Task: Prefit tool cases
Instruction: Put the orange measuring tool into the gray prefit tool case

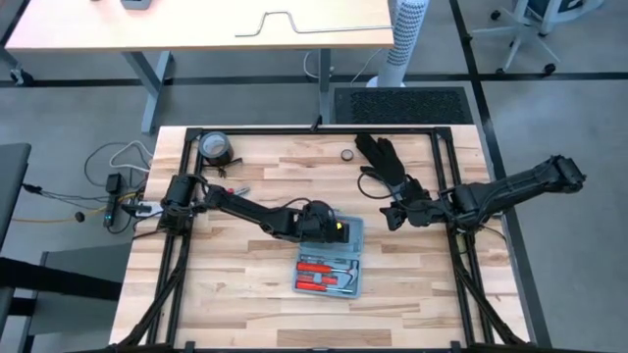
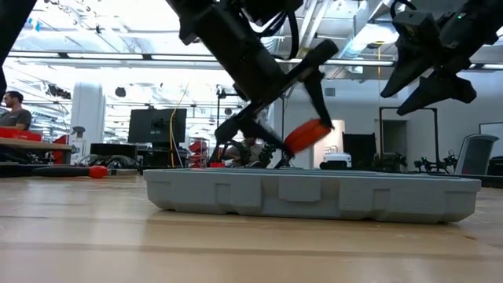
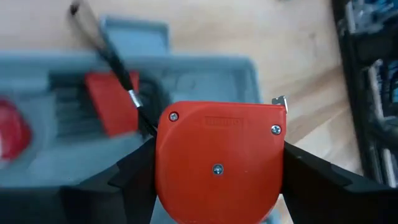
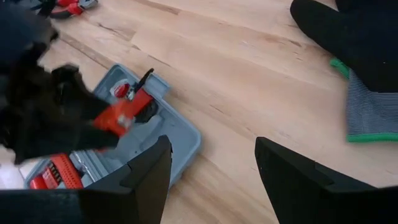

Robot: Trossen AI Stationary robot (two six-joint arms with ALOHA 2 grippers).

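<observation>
The tool case [image 1: 330, 259] lies open and flat on the table, blue-grey, with red-handled tools in its near half. My left gripper [image 1: 334, 229] hangs over the case's far half, shut on an orange tape measure [image 3: 217, 158]. In the low view the tape measure [image 2: 306, 135] sits just above the case [image 2: 314, 193]. My right gripper [image 1: 392, 215] hovers open to the right of the case, next to a black glove [image 1: 386, 163]; nothing is between its fingers [image 4: 146, 180]. My left gripper pinches the tape measure by its two opposite narrow sides [image 3: 163, 168] between the two fingers, its flat screwed face toward the wrist camera. The fingers slant down from above, from the table's left. The tape measure is tilted and clear of the case's recesses [image 3: 68, 106].
A dark tape roll [image 1: 215, 148] lies at the far left corner and a small round object [image 1: 346, 154] near the far edge. The glove [image 4: 354, 50] with its green-edged cuff lies right of the case. Bare wood shows near and left of the case.
</observation>
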